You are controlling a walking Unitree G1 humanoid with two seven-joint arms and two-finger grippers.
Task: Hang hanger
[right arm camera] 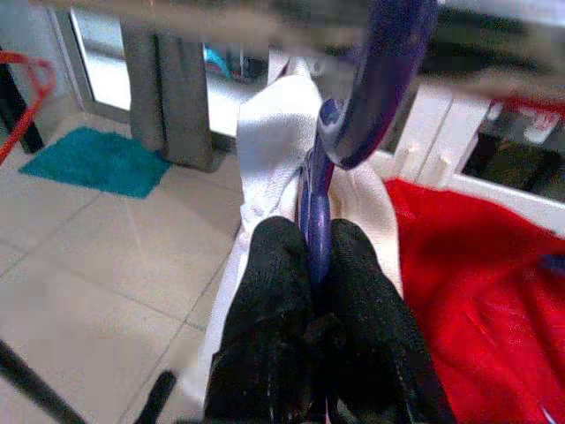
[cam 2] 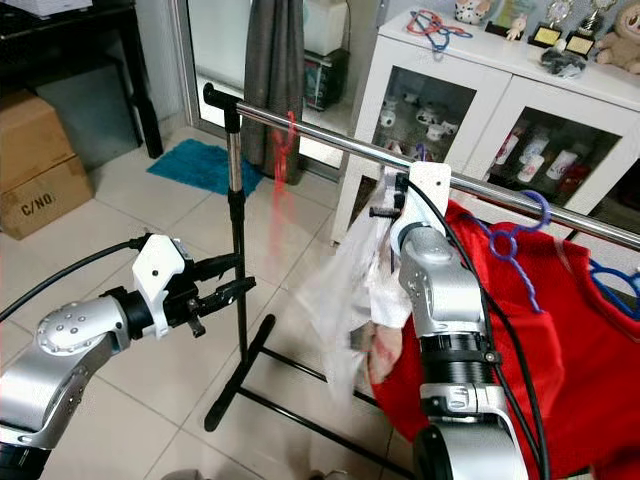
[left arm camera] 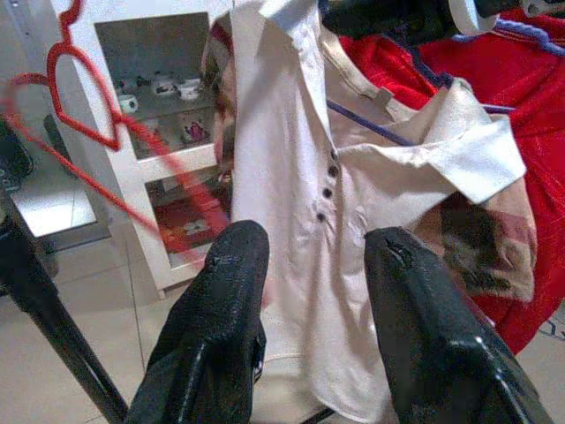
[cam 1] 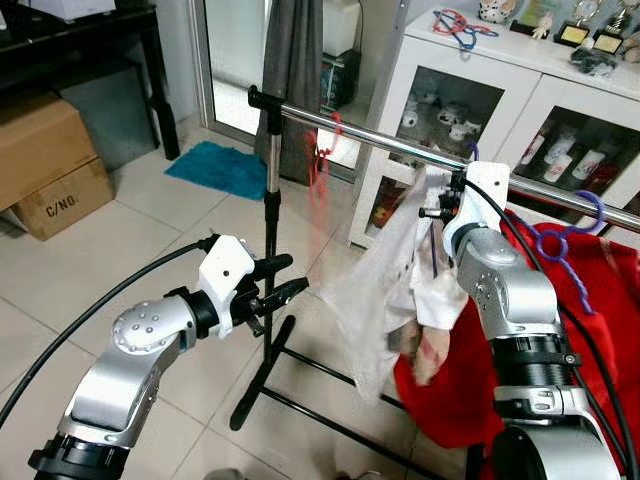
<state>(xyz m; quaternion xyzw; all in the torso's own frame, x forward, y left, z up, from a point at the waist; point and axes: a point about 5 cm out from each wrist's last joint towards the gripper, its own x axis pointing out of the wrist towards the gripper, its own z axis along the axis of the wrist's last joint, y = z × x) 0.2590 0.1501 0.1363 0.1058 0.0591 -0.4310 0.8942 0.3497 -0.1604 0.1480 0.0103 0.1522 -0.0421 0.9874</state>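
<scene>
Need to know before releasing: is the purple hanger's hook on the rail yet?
Cannot tell. The right gripper clamps the hanger at the rail; blur hides the hook.

This is a lived-in room of a home. The floor [cam 1: 120,270] is pale tile, with a small blue mat [cam 1: 222,167] lying by a glass door [cam 1: 240,60] and a grey curtain [cam 1: 292,80]. A white cabinet [cam 1: 520,80] with glass doors holds mugs [cam 1: 425,105], and trophies [cam 1: 590,35] stand on top. A free-standing clothes rail [cam 1: 380,135] carries shirts, and cardboard boxes [cam 1: 50,165] sit beside dark furniture [cam 1: 100,30].
</scene>
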